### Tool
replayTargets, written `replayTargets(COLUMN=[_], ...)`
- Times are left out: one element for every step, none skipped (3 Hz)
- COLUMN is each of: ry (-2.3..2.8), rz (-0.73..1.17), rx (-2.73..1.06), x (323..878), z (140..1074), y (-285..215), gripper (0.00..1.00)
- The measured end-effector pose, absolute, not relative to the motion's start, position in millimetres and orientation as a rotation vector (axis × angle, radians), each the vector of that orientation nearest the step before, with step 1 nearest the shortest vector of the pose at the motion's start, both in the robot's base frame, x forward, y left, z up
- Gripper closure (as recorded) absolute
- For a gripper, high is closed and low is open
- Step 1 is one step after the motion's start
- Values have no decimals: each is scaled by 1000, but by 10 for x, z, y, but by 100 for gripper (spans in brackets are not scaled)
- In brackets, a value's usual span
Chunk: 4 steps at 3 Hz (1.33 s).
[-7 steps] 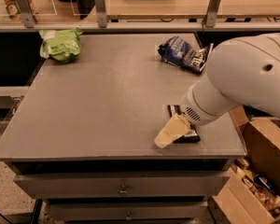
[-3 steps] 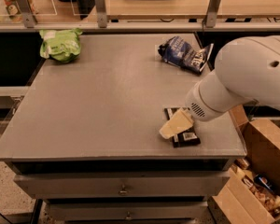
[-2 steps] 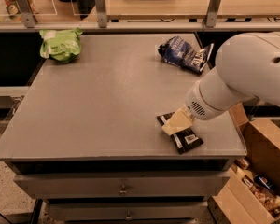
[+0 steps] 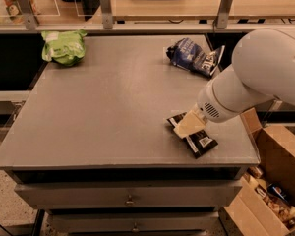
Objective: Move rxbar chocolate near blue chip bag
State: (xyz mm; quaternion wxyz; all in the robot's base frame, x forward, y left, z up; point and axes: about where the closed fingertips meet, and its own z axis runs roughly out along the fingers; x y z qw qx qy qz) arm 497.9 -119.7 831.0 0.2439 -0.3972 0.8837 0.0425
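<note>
Gripper [image 4: 183, 128]: lowered over the front right of the table [image 4: 103, 112], its cream tip laid on the upper end of the bar [image 4: 202, 142]; it is closed, but whether the bar is gripped cannot be told. Bar: laid flat and slanted near the front right edge, its white-labelled lower end left uncovered. Blue bag [image 4: 194, 55]: set at the back right, well apart from the bar; green bag [image 4: 64, 47] at the back left.
</note>
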Motion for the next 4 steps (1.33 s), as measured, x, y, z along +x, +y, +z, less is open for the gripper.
replayTargets(ry=[2347, 2289, 2265, 2260], rz=[105, 85, 99, 111], rx=[-1095, -1100, -1100, -1058], x=[5233, 5612, 6055, 6443], z=[8471, 8599, 8621, 8599], y=[-1123, -1037, -990, -1050], gripper=[100, 100, 100, 100])
